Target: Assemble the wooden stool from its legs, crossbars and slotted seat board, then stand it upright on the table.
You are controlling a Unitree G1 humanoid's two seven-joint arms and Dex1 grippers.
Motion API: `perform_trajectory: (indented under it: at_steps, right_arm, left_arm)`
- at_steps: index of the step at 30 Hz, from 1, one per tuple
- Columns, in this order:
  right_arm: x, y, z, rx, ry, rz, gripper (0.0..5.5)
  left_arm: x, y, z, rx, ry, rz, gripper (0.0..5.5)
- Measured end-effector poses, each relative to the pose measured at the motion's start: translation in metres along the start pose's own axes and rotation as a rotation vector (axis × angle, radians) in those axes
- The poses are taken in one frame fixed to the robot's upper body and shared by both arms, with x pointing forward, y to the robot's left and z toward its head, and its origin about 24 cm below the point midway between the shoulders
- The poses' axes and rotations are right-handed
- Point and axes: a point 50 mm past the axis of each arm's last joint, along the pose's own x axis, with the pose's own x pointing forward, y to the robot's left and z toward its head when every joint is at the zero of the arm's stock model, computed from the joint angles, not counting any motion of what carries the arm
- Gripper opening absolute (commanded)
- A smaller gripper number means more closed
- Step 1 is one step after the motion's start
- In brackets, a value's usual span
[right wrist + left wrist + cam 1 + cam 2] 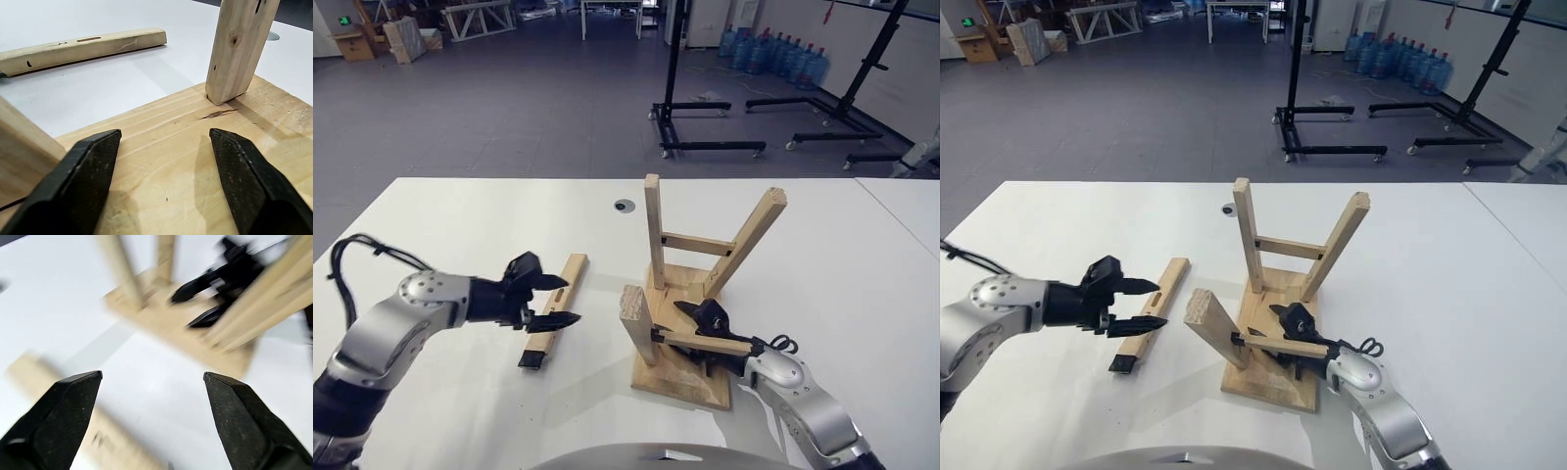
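Observation:
The slotted seat board (690,380) lies flat on the white table. Two legs (654,230) (747,240) stand up from it, joined by a crossbar (697,243). A third leg (636,325) leans tilted at the board's left side with another crossbar (710,344) attached. My right gripper (165,132) is open, low over the board just beside that crossbar (690,328). A loose leg (556,308) lies on the table left of the board. My left gripper (570,300) is open well above it, with the leg under the left finger.
A small round grommet (625,206) sits in the tabletop behind the stool. Bare table (460,215) stretches to the left and to the right. Black wheeled stands (705,108) are on the floor beyond the far edge.

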Motion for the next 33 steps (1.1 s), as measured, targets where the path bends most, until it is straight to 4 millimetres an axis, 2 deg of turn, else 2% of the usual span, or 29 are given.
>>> perform_trajectory:
  at_steps: [3, 5, 9, 16, 19, 25, 27, 30, 33]
  right_arm:
    - [-0.004, -0.008, 0.001, -0.013, 0.008, -0.001, 3.31]
    - [-0.006, -0.013, 0.001, -0.025, 0.003, -0.001, 3.31]
    - [-0.007, -0.019, 0.001, -0.042, 0.010, 0.016, 3.31]
    - [-0.010, -0.022, 0.001, -0.051, 0.016, 0.013, 3.31]
    - [-0.010, -0.021, 0.001, -0.049, 0.015, 0.005, 3.31]
    - [-0.009, -0.017, 0.000, -0.040, 0.010, -0.006, 3.31]
    - [-0.009, -0.016, 0.000, -0.040, 0.009, -0.008, 3.31]
    - [-0.008, -0.016, 0.000, -0.040, 0.008, -0.008, 3.31]
    - [-0.007, -0.016, -0.001, -0.038, 0.008, -0.007, 3.31]
  left_arm:
    - [0.019, 0.017, -0.027, -0.150, 0.023, 0.265, 3.80]
    - [0.034, 0.019, -0.037, -0.219, 0.040, 0.345, 3.80]
    - [0.055, 0.017, -0.034, -0.314, -0.005, 0.442, 3.80]
    - [0.062, 0.007, -0.026, -0.388, -0.007, 0.486, 3.80]
    - [0.059, 0.003, -0.015, -0.361, -0.027, 0.511, 3.80]
    - [0.047, 0.009, 0.012, -0.267, -0.106, 0.620, 3.80]
    - [0.049, 0.001, 0.011, -0.257, -0.074, 0.573, 3.80]
    - [0.058, -0.021, -0.003, -0.272, 0.016, 0.469, 3.80]
    - [0.062, -0.030, -0.012, -0.275, 0.065, 0.426, 3.80]
